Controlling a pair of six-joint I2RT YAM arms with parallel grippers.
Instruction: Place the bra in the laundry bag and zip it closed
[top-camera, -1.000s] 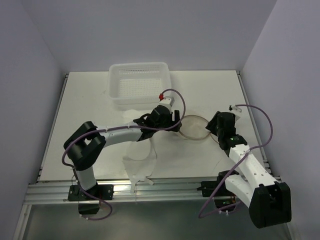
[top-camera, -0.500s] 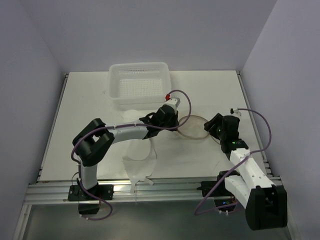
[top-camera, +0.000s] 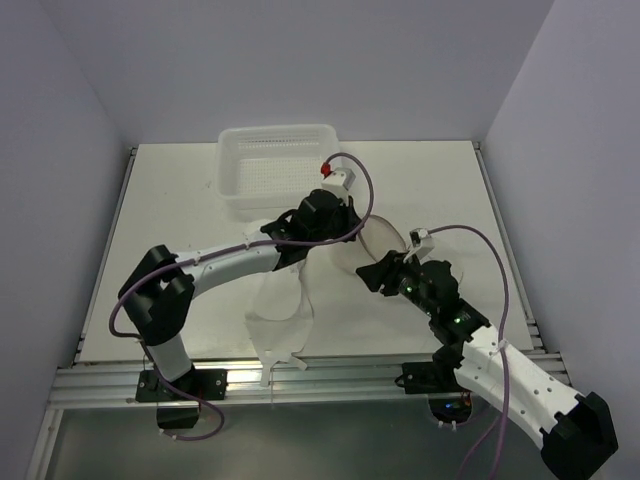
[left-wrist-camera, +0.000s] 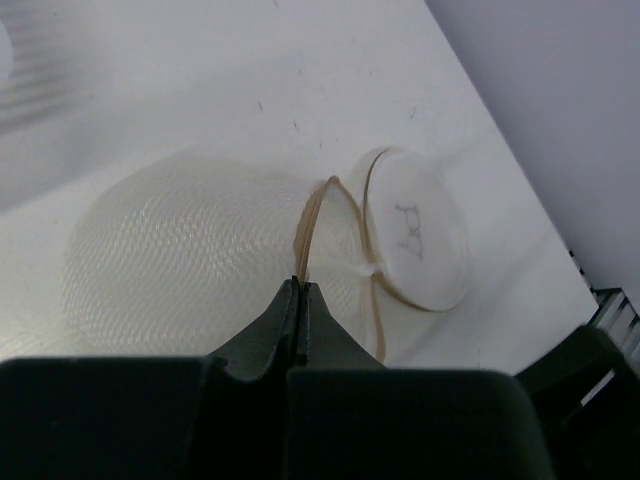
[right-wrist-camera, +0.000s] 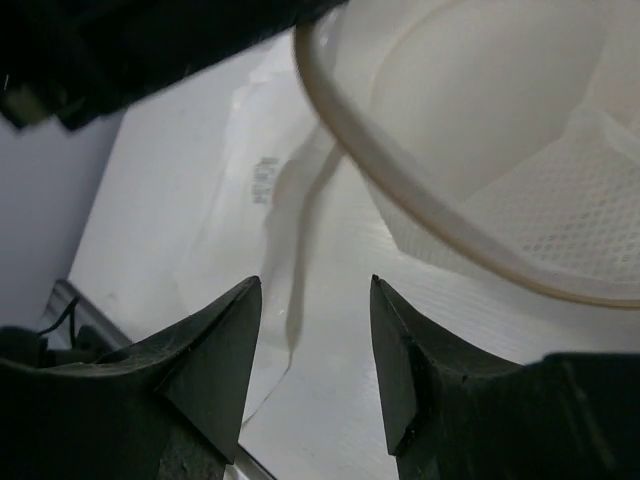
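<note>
Left end effector (left-wrist-camera: 300, 288) is clenched on the bag (left-wrist-camera: 180, 250) rim; right end effector (right-wrist-camera: 315, 300) is held released beside it. Bra (top-camera: 280, 305) is seen on the tabletop (top-camera: 170, 220). Bag-opening is judged underway; the opposite rim should be gripped next.

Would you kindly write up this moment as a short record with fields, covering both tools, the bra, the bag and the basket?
left tool: shut, pinching the beige rim of the laundry bag
right tool: open, nothing between its fingers, close beside the bag's rim
laundry bag: open, not zipped
bra: lying on the table towards the near edge, outside the bag
basket: white, perforated, at the back of the table
task status: bra not yet in the bag
</note>
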